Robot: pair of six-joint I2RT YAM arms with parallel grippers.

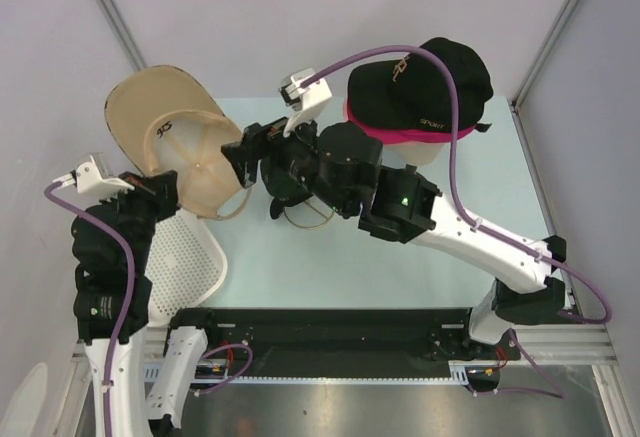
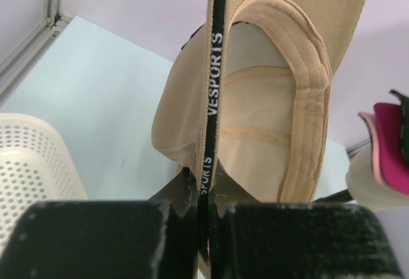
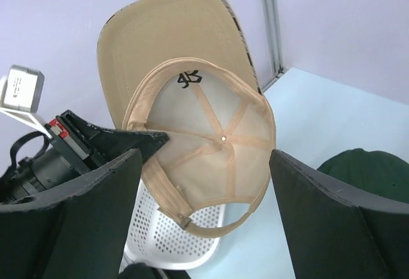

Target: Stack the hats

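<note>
Well, pale table, lilac walls; left end effector clamps tan cap, right end effector apart.

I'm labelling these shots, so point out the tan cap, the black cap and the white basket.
Tan fabric baseball cap (image 1: 150, 105): top view, brim.
Black fabric cap with gold logo (image 1: 415, 92): top view, crown.
White mesh basket (image 1: 195, 257): top view, perforated wall.

I count four caps for certain: one tan cap, one black cap, one magenta cap and one dark green cap. A paler pink edge may be a fifth cap, but I cannot confirm this. Mannequin head: one. Mesh basket: one. End effectors: two, namely the left end effector and the right end effector.
</note>
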